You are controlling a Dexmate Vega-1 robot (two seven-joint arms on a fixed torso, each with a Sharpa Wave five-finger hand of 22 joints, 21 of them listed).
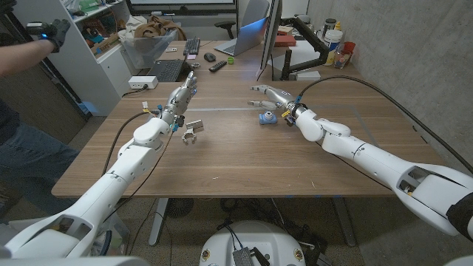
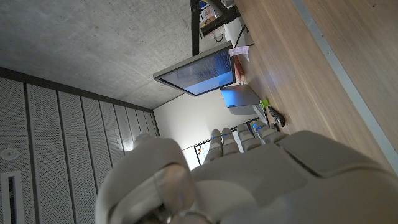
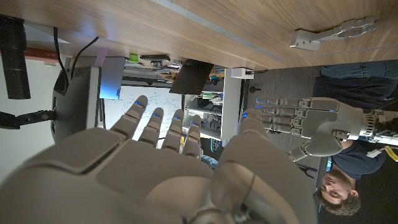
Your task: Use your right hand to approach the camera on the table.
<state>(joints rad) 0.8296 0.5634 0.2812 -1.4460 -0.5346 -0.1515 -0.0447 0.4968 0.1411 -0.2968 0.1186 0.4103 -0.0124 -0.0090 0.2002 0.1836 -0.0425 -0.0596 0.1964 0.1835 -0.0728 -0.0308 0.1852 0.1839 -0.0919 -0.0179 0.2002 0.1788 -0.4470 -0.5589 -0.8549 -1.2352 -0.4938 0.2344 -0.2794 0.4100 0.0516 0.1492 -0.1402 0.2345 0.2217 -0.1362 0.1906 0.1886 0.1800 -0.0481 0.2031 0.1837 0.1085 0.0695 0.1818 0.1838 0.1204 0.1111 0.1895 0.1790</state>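
A small blue camera-like object sits on the wooden table right of centre. My right hand hovers just behind and above it, fingers spread toward the left and holding nothing. Whether it touches the object I cannot tell. In the right wrist view my right hand shows its palm side with the fingers apart. My left hand stands over the left half of the table, fingers straight and apart, empty. It also shows in the right wrist view as the left hand.
A silver metal bracket lies by my left wrist, also seen as the bracket. A monitor, laptop, keyboard, remote and clutter line the far edge. A person stands at the left.
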